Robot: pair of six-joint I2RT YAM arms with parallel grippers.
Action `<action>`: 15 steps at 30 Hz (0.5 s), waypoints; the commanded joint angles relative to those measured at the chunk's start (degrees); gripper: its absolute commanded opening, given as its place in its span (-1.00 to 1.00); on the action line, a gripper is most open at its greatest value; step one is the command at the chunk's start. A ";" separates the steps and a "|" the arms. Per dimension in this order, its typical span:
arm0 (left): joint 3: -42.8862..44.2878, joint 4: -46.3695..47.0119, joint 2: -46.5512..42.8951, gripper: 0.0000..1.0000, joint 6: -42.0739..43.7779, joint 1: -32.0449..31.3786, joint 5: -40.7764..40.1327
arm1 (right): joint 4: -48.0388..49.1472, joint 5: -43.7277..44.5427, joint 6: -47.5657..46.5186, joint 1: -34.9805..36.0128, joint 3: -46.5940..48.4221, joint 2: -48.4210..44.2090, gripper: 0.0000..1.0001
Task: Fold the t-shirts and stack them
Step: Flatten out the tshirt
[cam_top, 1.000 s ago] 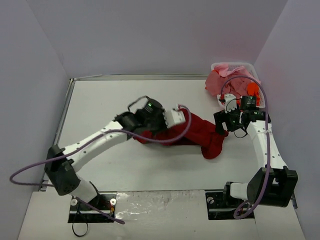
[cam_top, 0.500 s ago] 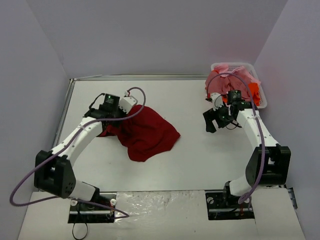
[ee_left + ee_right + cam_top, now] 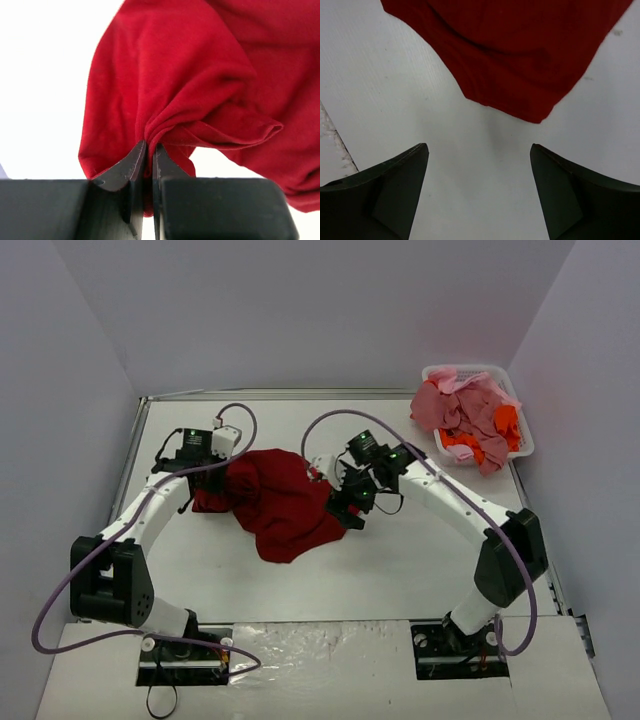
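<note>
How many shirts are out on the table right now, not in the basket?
1: the red t-shirt left of centre, pinched by the left tool. The basket pile may hide several more.

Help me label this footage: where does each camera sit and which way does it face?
Top external: above, behind the bases, looking down on table, both arms, red t-shirt, basket.
Left wrist: on the left arm, facing along the left gripper, shut on a red t-shirt fold.
Right wrist: on the right arm, facing down past the open right gripper at the t-shirt's edge.
Shared: all three show the red t-shirt.
</note>
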 commanded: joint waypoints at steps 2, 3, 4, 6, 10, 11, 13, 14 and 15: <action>3.04 1.60 -1.33 -0.95 -3.75 2.08 6.07 | 3.72 10.18 -0.48 8.12 1.24 6.30 0.50; 2.95 1.42 -1.07 -0.95 -3.58 2.17 6.34 | 4.25 11.33 -0.31 11.10 1.77 7.62 0.48; 2.86 1.50 -0.98 -0.95 -3.58 2.35 6.51 | 4.60 12.03 -0.05 12.52 3.25 10.07 0.45; 2.43 1.59 -0.89 -0.95 -3.66 3.05 7.65 | 5.04 12.48 0.04 16.03 4.32 11.84 0.37; 1.29 1.85 -0.89 -0.95 -3.84 4.45 12.03 | 6.80 11.69 0.92 20.43 6.08 14.74 0.23; 1.02 2.03 -0.89 -0.95 -4.01 4.63 12.58 | 6.80 11.78 1.01 21.31 6.95 15.10 0.21; 0.49 2.65 -0.80 -0.95 -4.54 5.24 13.98 | 6.98 12.13 1.19 23.59 7.66 15.98 0.16; 0.40 2.82 -0.72 -0.95 -4.72 5.42 14.42 | 6.98 12.13 1.10 24.30 7.92 16.16 0.15; 0.32 3.00 -0.54 -0.95 -4.98 5.60 14.51 | 7.07 12.22 1.10 24.92 8.45 16.24 0.12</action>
